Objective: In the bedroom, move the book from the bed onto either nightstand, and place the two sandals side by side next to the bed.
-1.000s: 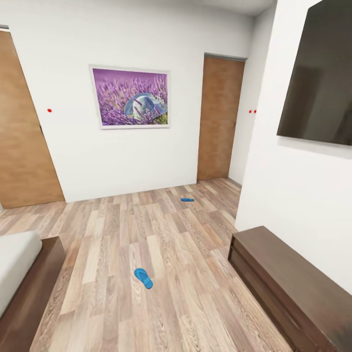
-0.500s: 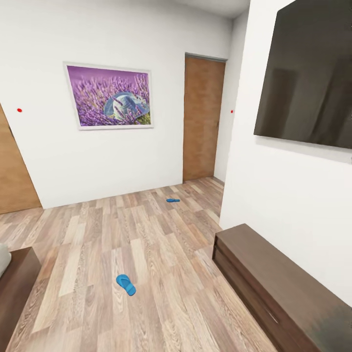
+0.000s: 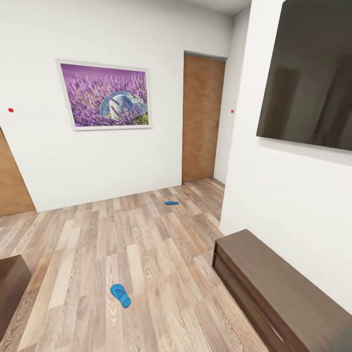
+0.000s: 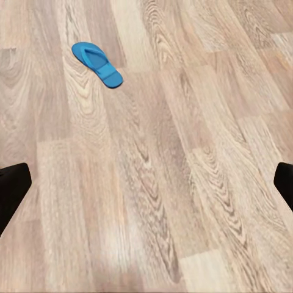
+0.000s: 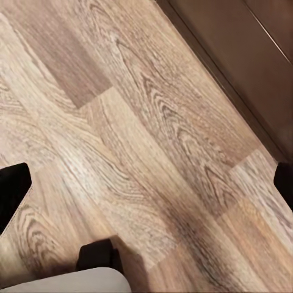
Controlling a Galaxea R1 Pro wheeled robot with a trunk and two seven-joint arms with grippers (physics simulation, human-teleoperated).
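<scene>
Wood-plank floor [image 3: 161, 254] of the bedroom, white walls. Nearer blue sandal [image 3: 120, 295] lies at my 11 o'clock; the far sandal [image 3: 171, 203] at 12, well apart. I judge each light, flexible, flat: best pinched across a sole edge or thong strap. My left gripper [image 4: 146, 183] and right gripper [image 5: 146, 183] are spread, empty.

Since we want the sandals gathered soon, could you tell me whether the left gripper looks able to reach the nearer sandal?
Probably not yet: the nearer sandal lies on open floor, nothing blocking, but well ahead of the open left gripper.
</scene>
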